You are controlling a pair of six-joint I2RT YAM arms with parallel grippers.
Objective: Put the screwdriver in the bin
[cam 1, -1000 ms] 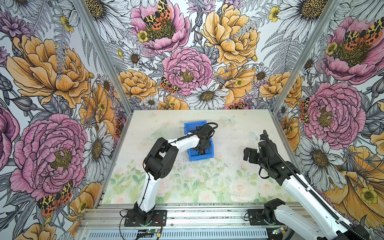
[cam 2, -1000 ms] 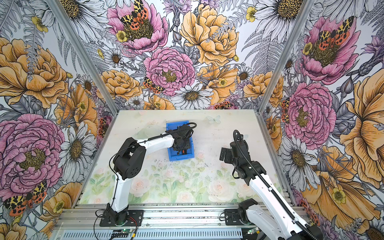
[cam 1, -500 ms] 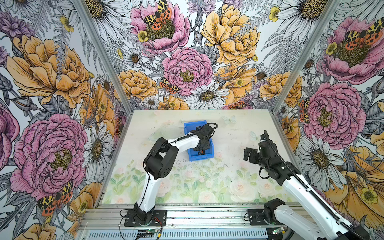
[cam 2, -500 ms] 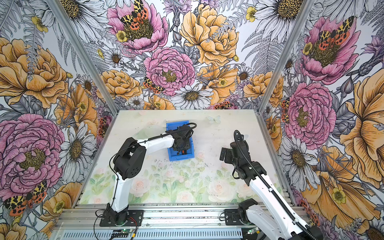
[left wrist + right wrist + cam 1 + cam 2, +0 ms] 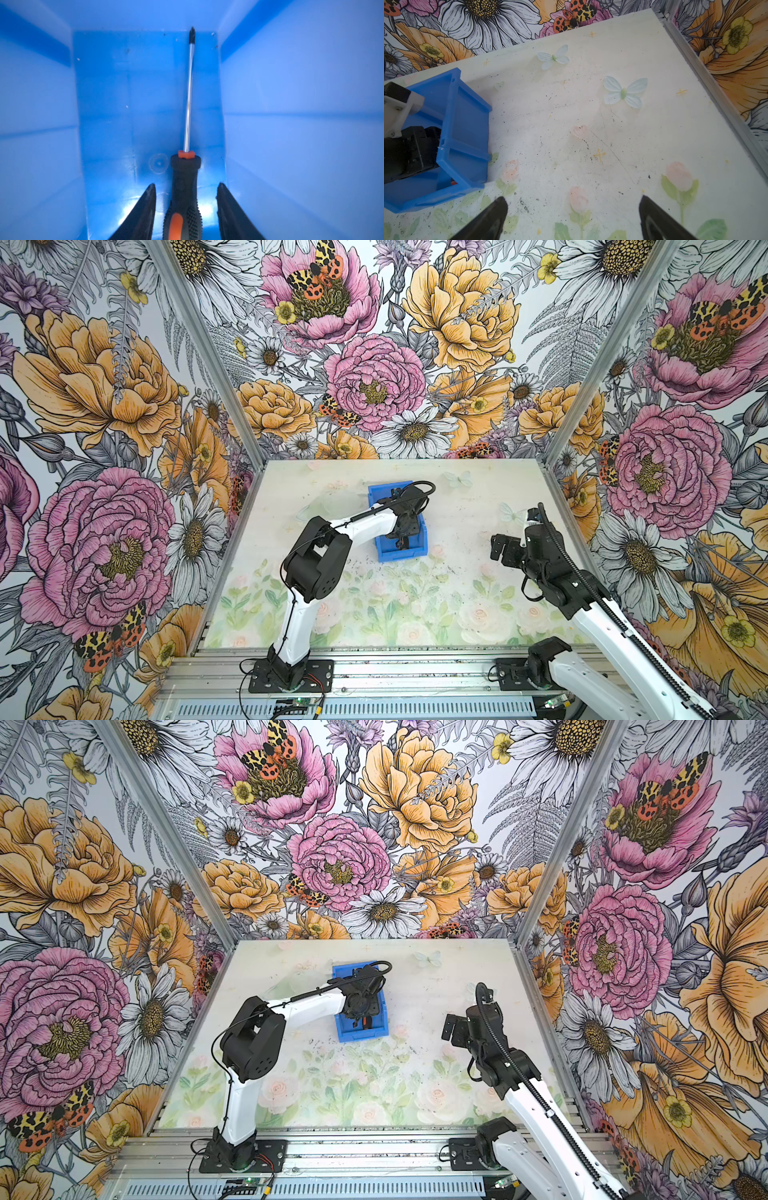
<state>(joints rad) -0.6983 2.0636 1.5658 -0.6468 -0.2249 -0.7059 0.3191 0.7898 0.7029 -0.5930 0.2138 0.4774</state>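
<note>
Across the pale flower-printed table [image 5: 457,614] very little has shifted in the last second: in both top views the left arm [image 5: 365,526] reaches into the bin [image 5: 401,556] much as before, and the right arm [image 5: 552,572] waits well to the side over bare table. The real change is small and sits inside the bin. The left gripper [image 5: 186,184] has just let go; its two dark fingers [image 5: 148,199] now stand spread, with a strip of blue floor showing on either side of the handle. The screwdriver [image 5: 187,133] lies along the bin floor between the tall walls [image 5: 291,104], with its tip close to the far wall and its black-and-orange handle between the fingers but apparently free of both. A speck of its orange shows past the gripper in a top view [image 5: 365,1022]. By my reading the placing is done, and only lifting the arm out without knocking the handle remains. The right gripper [image 5: 572,198] is spread wide and holds nothing. No brand, label or writing can be read on the handle, the bin or the arms.
</note>
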